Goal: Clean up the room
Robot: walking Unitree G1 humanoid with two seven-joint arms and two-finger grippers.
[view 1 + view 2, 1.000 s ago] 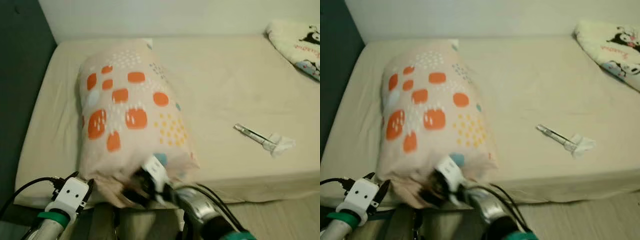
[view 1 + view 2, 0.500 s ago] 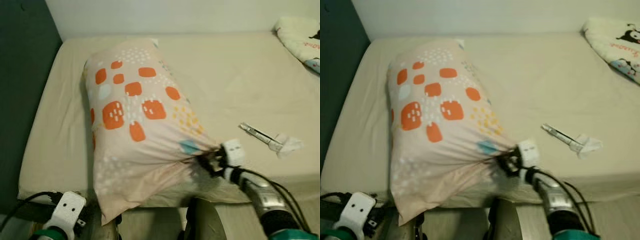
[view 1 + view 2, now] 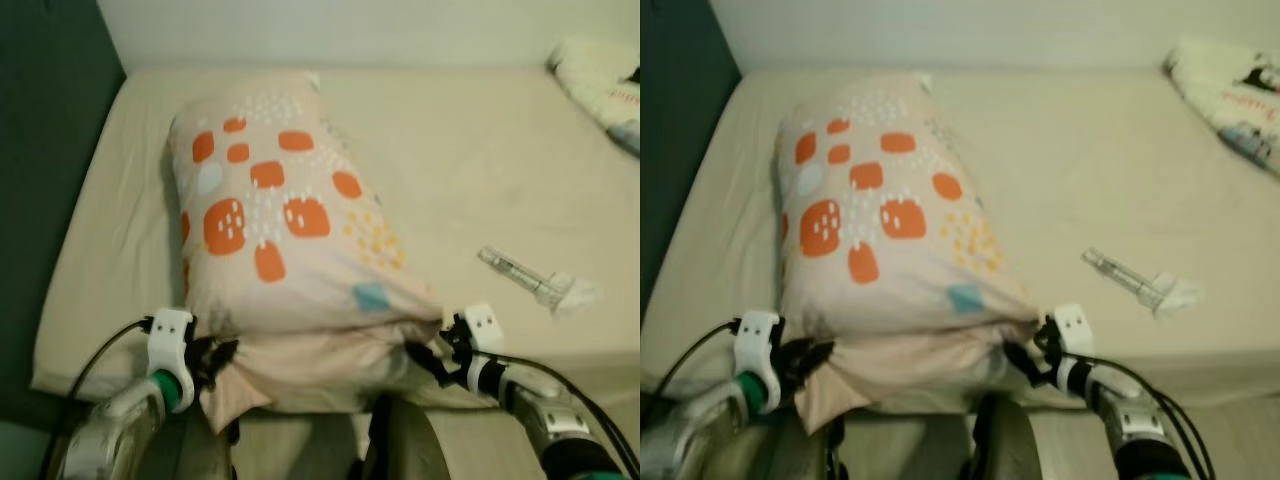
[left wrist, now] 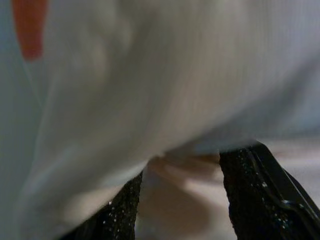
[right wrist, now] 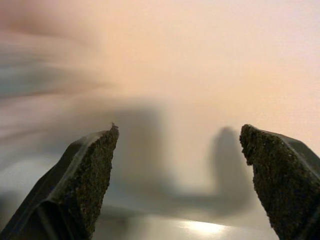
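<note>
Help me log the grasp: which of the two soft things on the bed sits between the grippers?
The pillow with orange patches, its near end between the left gripper and right gripper. The cartoon-print bedding lies at the bed's far right corner.

right claw [image 3: 428,352] released, spread wide beside pillow [image 3: 290,250], left claw [image 3: 215,358] lowered to pillow's near-left corner

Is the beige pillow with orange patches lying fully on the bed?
No. The pillow lies lengthwise on the bed, but its near end overhangs the edge.
</note>
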